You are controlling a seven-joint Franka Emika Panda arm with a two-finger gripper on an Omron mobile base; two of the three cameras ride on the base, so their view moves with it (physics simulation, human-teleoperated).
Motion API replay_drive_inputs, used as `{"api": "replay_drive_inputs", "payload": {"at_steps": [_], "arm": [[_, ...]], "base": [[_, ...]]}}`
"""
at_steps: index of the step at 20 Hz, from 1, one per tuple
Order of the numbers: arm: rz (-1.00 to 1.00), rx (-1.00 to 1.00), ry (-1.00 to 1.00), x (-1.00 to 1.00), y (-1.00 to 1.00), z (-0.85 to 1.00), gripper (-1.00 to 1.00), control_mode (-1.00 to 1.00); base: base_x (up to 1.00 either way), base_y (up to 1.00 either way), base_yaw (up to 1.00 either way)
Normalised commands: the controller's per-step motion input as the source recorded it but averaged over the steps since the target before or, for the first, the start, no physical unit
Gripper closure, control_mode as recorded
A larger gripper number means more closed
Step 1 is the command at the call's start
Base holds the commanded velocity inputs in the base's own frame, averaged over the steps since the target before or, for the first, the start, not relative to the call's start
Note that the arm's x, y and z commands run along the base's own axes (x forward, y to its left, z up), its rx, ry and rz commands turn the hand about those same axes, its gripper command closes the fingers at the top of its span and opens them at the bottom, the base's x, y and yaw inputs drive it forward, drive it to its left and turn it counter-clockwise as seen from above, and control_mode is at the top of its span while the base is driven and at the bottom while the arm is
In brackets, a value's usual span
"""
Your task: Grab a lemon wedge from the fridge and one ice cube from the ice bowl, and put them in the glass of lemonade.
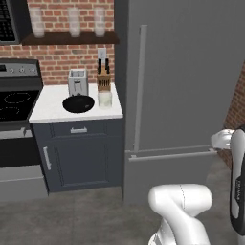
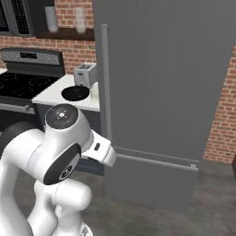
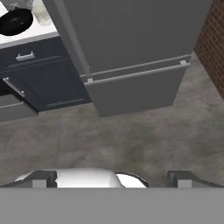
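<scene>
The tall dark grey fridge point(image 1: 182, 81) point(image 2: 161, 78) point(image 3: 131, 39) stands closed, its long pale bar handle point(image 1: 142, 86) point(image 2: 105, 78) on the left edge of the door. The lemon wedge is hidden. On the white counter to the fridge's left sit the black ice bowl point(image 1: 78, 103) point(image 2: 75, 93) point(image 3: 16, 21) and, just right of it, the glass of lemonade point(image 1: 105, 99) point(image 2: 94, 91) point(image 3: 41, 13). My gripper point(image 3: 113, 179) is open and empty, well back from the fridge and above the floor, its two fingertips point(image 3: 43, 178) wide apart.
A toaster point(image 1: 77, 81) and a knife block point(image 1: 103, 76) stand behind the bowl. A black stove point(image 1: 14, 103) sits left of the counter, which is over dark blue cabinets point(image 1: 79, 153). Three tall glasses line a shelf point(image 1: 72, 37). A brick wall point(image 1: 237, 110) flanks the fridge's right.
</scene>
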Motion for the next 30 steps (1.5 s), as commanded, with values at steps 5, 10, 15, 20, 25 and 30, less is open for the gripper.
{"api": "replay_drive_inputs", "payload": {"at_steps": [5, 10, 15, 20, 25, 30], "arm": [[-0.01, -0.12, -0.15, 0.36, 0.67, 0.29, -1.0, -1.0], [0.0, -0.16, -0.16, 0.81, 0.75, 0.28, -1.0, -1.0], [0.0, -0.03, -0.08, 0.87, 0.05, 0.18, -1.0, -1.0], [0.0, 0.0, 0.0, 0.85, 0.0, 0.02, -1.0, -1.0], [0.0, -0.01, 0.0, 0.62, 0.06, 0.0, -1.0, -1.0], [0.0, 0.0, 0.0, 0.01, 0.0, 0.0, -1.0, -1.0]], "base": [[0.0, 0.0, 0.0], [0.0, 0.0, 0.0], [0.0, 0.0, 0.0], [0.0, 0.0, 0.0], [0.0, 0.0, 0.0], [0.0, 0.0, 0.0]]}}
